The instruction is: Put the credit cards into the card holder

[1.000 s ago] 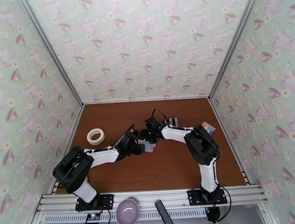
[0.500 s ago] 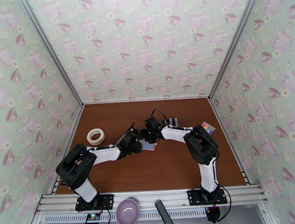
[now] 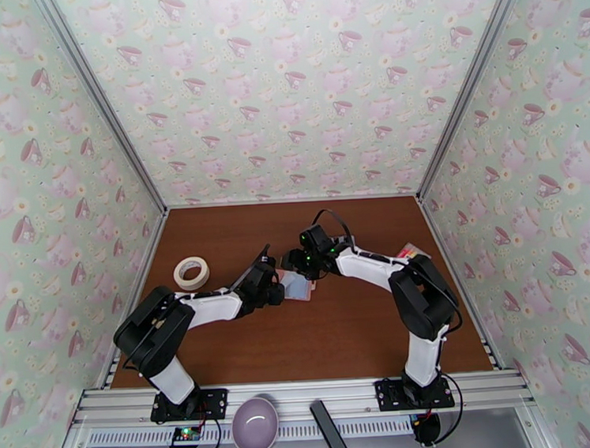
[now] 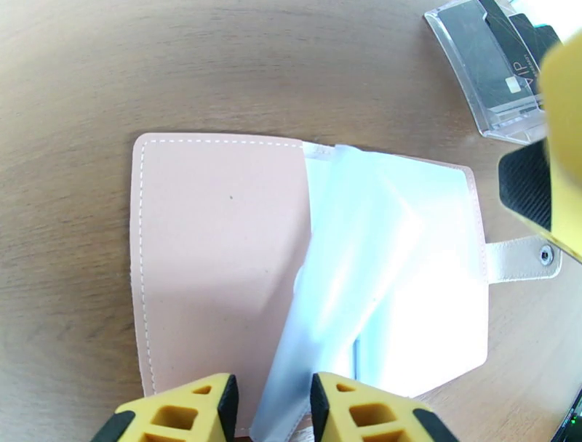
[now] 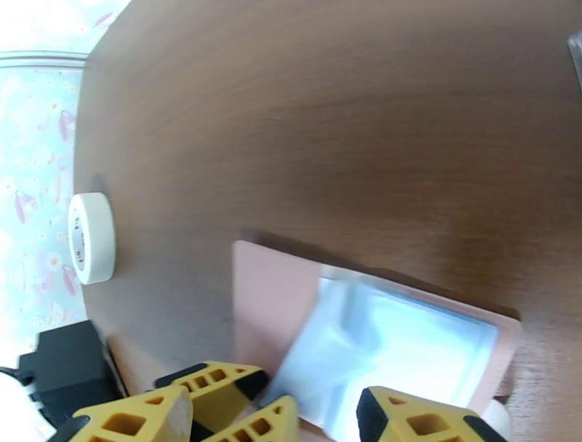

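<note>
Two arms carry two grippers, the left gripper [image 4: 273,407] and the right gripper [image 5: 327,425], each with two yellow fingers. One card holder [image 4: 218,254] lies open just ahead of the left gripper's fingertips, with one snap tab [image 4: 524,258] on the side toward the right gripper. One clear stand [image 4: 457,69] sits beyond that; the credit cards [image 4: 509,58] in it are dark and overlapping, so their count cannot be told. One roll of tape [image 5: 91,238] lies well off from the right gripper. Behind both grippers, at the near edge, are one bowl [image 3: 255,423] and one black bar [image 3: 329,429]
</note>
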